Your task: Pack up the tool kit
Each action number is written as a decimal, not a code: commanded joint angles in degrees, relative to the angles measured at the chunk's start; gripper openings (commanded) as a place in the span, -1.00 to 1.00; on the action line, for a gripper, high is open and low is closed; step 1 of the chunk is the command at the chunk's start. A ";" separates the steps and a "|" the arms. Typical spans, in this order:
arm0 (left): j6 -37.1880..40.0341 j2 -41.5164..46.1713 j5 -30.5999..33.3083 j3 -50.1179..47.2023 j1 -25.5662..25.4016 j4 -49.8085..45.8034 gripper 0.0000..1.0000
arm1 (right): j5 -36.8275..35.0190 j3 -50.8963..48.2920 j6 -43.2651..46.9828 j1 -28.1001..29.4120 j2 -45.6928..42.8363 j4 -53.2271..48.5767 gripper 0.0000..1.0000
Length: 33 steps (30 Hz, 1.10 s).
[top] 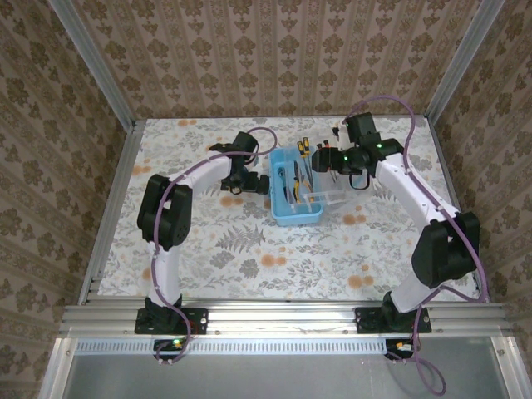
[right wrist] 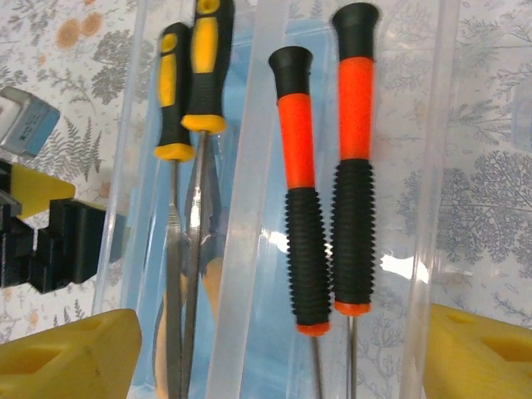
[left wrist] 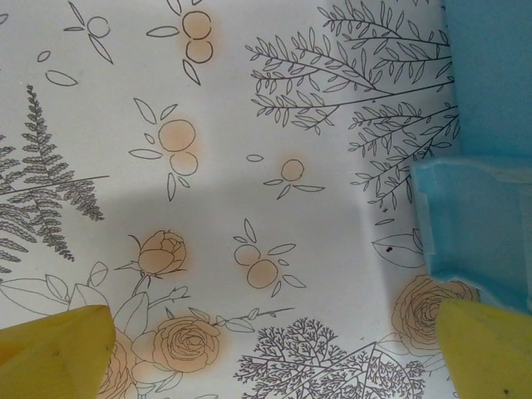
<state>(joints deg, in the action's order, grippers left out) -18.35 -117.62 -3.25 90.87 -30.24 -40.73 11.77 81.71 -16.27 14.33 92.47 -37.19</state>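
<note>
The light-blue tool kit case lies open mid-table, with a clear tray along its right side. In the right wrist view two red-black screwdrivers lie side by side in one clear compartment. Two yellow-black handled tools lie in the compartment to their left, over the blue base. My right gripper hovers above the tray, open, its yellow fingers wide of the screwdrivers and touching nothing. My left gripper is open over the cloth, and its right finger sits by the case's left side.
A floral tablecloth covers the table. Patterned walls and metal rails close in the sides and back. The left arm's black wrist sits just left of the clear tray in the right wrist view.
</note>
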 commanded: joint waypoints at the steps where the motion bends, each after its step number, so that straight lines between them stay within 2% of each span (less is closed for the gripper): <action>1: -0.28 -1.59 -3.09 1.39 -1.37 2.59 1.00 | 3.17 2.31 -0.24 3.07 0.87 0.65 0.77; 3: -0.27 -1.56 -3.08 1.39 -1.39 2.59 1.00 | 1.25 2.20 -0.24 3.07 1.04 0.28 0.87; 4: -0.28 -1.56 -3.18 1.43 -1.38 2.70 1.00 | 0.55 2.09 -0.24 3.01 1.13 0.18 1.00; 14: -0.15 -1.73 -3.41 2.00 -1.42 2.59 1.00 | -5.84 1.96 -1.57 5.21 3.50 1.68 1.00; 28: -0.15 -2.61 -3.96 3.22 -1.74 2.18 1.00 | -27.68 6.85 -2.18 12.52 7.59 -0.49 1.00; 33: 0.02 -2.99 -4.05 4.06 -1.99 1.84 1.00 | -32.78 7.78 -1.90 13.88 10.47 -1.16 1.00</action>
<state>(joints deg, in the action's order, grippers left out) -18.35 -118.91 -4.75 92.82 -30.39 -40.66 -16.64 87.33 -18.04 26.37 100.84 -40.62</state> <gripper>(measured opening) 0.999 0.999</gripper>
